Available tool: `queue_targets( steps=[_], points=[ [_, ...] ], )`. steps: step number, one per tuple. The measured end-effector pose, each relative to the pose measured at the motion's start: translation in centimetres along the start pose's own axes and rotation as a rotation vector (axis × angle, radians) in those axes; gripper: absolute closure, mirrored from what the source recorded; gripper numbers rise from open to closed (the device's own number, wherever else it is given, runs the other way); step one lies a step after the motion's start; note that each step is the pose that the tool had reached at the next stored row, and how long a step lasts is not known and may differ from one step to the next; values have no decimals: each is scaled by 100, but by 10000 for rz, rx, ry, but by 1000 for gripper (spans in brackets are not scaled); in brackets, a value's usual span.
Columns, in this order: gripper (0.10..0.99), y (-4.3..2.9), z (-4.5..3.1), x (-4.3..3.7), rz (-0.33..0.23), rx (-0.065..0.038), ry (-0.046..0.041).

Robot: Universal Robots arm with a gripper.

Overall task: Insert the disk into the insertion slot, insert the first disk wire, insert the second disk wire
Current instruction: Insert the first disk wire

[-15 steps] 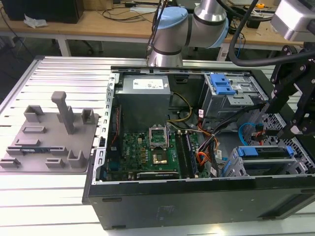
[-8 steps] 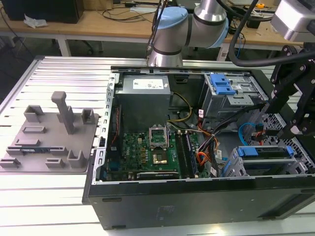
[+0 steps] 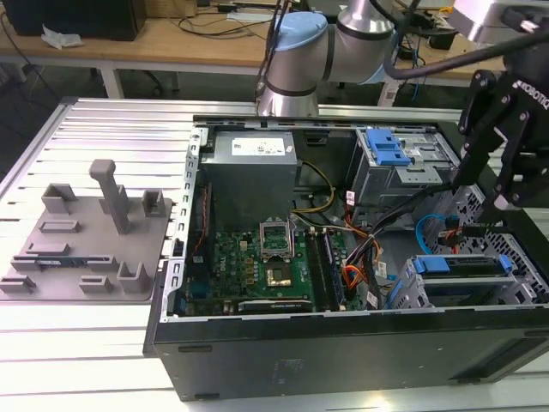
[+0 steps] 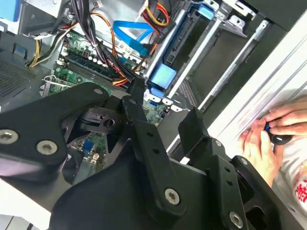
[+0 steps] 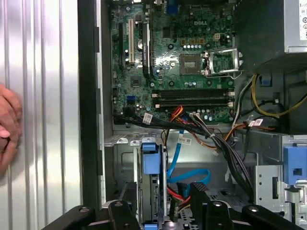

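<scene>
At the exterior view's right, the disk [image 3: 467, 268] already sits in the insertion slot [image 3: 410, 299]. Its long axis runs left to right, and its blue handle end faces the motherboard [image 3: 257, 257]. The gripper [image 3: 482, 196] hangs just above the slot's far side. In the second wrist view, its jaws stand apart with nothing between them, and the second disk wire [image 4: 130, 32] loops beyond. In the first wrist view, the first disk wire [image 5: 175, 195] lies beside the disk. Neither wire looks plugged in, so the cabling seems left to do.

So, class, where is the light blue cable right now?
The light blue cable loops inside the computer case, toward the exterior view's right, just above the blue-framed drive.
</scene>
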State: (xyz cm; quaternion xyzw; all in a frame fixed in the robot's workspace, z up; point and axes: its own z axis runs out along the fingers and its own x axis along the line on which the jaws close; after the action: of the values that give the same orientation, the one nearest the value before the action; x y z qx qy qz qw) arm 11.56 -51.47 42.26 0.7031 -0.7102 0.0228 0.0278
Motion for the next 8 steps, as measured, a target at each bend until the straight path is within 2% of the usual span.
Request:
queue_targets(
  steps=[1, 2, 3, 4, 5, 8],
  points=[
    [525, 1, -1, -84, -3, 7, 626],
    [525, 3, 2, -119, -49, 45, 833],
    [525, 8, 1, -134, -11, 341, 861],
    [525, 9, 1, -136, 85, 488, 860],
    [525, 7, 1, -136, 179, 522, 862],
    [525, 15, 7, -141, 470, 505, 869]
  ],
)
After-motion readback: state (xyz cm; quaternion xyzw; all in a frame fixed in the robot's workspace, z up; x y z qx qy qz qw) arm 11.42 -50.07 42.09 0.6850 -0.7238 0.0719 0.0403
